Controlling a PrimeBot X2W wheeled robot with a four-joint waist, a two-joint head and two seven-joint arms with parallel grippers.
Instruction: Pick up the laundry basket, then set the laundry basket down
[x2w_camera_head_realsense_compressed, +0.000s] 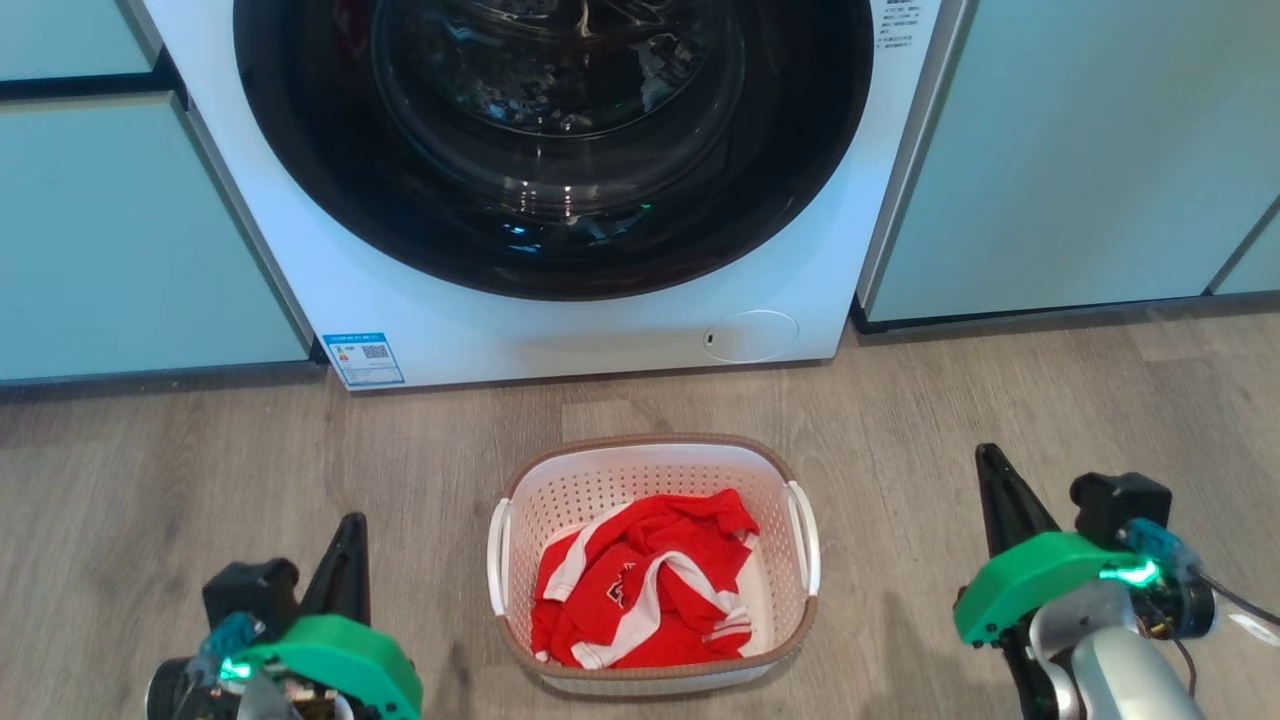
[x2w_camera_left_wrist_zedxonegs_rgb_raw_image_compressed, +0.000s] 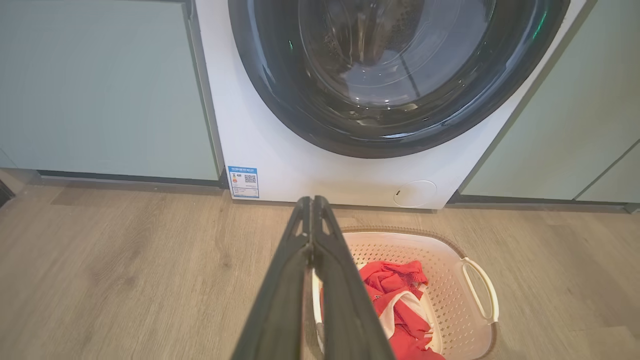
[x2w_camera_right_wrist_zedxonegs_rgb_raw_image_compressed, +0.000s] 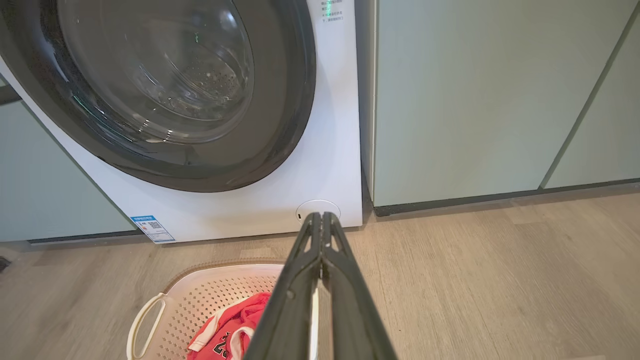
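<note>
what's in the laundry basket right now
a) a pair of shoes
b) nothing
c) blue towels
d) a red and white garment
d: a crumpled red and white garment lies inside the laundry basket, which stands on the floor in front of the washing machine.

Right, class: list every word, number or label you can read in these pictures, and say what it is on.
Blue label on the washing machine: QR code and print, too small to read.
Small print at the machine's top right: blurred, unreadable.
Red garment in the laundry basket: dark print, folded, not legible.
So no text can be quoted.
</note>
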